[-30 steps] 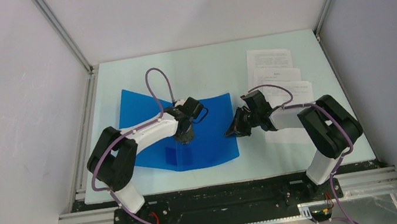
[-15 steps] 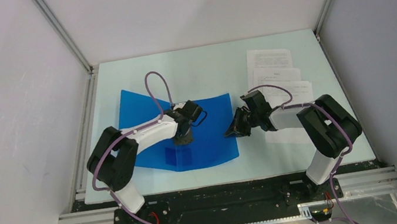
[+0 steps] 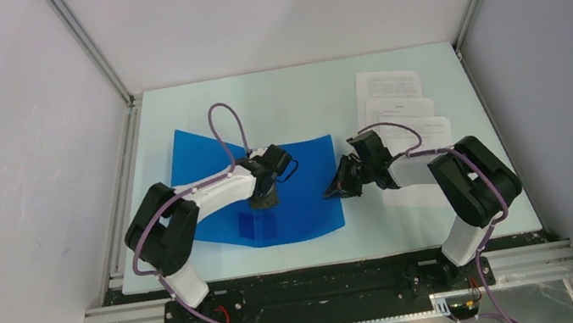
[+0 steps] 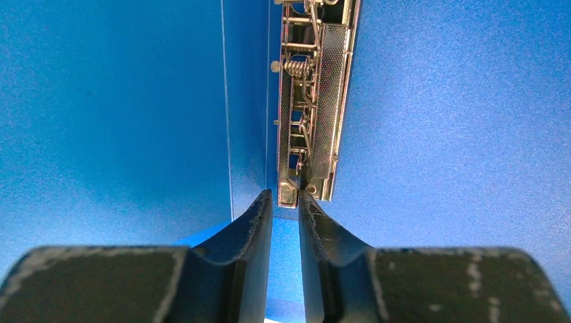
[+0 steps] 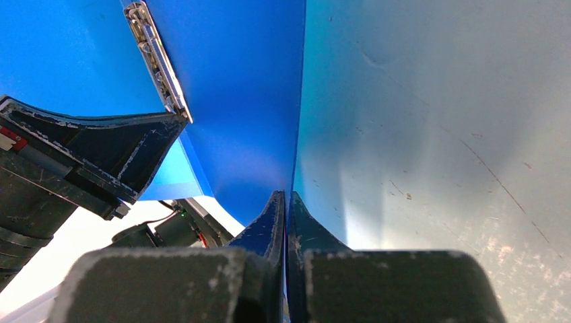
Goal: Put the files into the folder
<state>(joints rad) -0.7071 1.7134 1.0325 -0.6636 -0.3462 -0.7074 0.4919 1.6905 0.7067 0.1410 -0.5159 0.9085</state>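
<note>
The blue folder (image 3: 304, 185) lies open on the table, inner side up. My left gripper (image 3: 262, 202) points down at its spine. In the left wrist view its fingertips (image 4: 285, 195) are slightly open at the near end of the metal clip (image 4: 313, 101). My right gripper (image 3: 332, 191) is shut on the right cover's edge (image 5: 289, 134) and holds that cover raised and curved. The clip (image 5: 156, 57) and the left gripper's dark body (image 5: 101, 155) also show in the right wrist view. The files (image 3: 399, 106), white printed sheets, lie fanned at the back right, partly under the right arm.
The pale table (image 3: 298, 91) is walled by grey panels and metal frame posts at the left, right and back. Purple cables loop above both wrists. The arm bases stand on the black rail at the near edge.
The left gripper has shifted slightly to the near side along the folder's spine. The right gripper and the raised cover have stayed put.
</note>
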